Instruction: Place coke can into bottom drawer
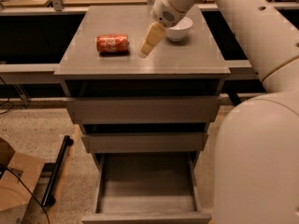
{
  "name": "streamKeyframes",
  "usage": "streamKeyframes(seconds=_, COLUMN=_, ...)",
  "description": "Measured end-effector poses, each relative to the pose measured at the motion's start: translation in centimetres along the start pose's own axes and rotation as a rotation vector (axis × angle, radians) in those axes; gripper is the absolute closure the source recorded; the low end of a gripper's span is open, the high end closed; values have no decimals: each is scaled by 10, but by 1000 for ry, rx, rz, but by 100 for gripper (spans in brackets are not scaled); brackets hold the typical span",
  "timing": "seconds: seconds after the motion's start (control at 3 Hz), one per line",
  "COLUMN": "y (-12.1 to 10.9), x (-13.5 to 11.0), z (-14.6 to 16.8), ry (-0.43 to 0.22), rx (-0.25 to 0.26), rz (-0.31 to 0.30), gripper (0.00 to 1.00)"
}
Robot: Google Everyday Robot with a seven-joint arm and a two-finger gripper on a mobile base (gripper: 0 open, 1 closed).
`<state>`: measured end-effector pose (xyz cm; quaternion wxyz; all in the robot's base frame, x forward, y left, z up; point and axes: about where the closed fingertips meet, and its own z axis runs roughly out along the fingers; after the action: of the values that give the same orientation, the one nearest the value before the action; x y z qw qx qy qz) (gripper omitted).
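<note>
1. We look down on a grey drawer cabinet with a flat top surface (187, 62). Large white parts of the robot's arm (243, 27) fill the right side of the view.
2. The coke can (112, 44) lies on its side on the left half of the surface, its long axis running left to right and the white lettering facing up.
3. The claw (145, 52) is tan and slants down and to the left from the arm's rounded white wrist. Its tip is well above the surface, just to the right of the can, with a gap between them.
4. We cannot tell how far open the claw is. The can lies apart from it.
5. A white bowl (179, 29) stands upright on the surface behind the claw, partly hidden by the wrist.
6. Under the surface, the top drawer (142, 110) and middle drawer (145, 143) show only their flat grey fronts.
7. The bottom drawer (147, 192) is pulled out towards us, and we see its flat grey floor between low side walls.
8. A cardboard box (14, 185) sits on the speckled floor at lower left.
</note>
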<state>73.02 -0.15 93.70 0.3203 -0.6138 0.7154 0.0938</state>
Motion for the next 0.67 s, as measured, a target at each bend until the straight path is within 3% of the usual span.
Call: streamKeyframes(seconds=0.67, y=-24, x=-15, z=52, ry=-117, rx=-6, rz=71, gripper=0)
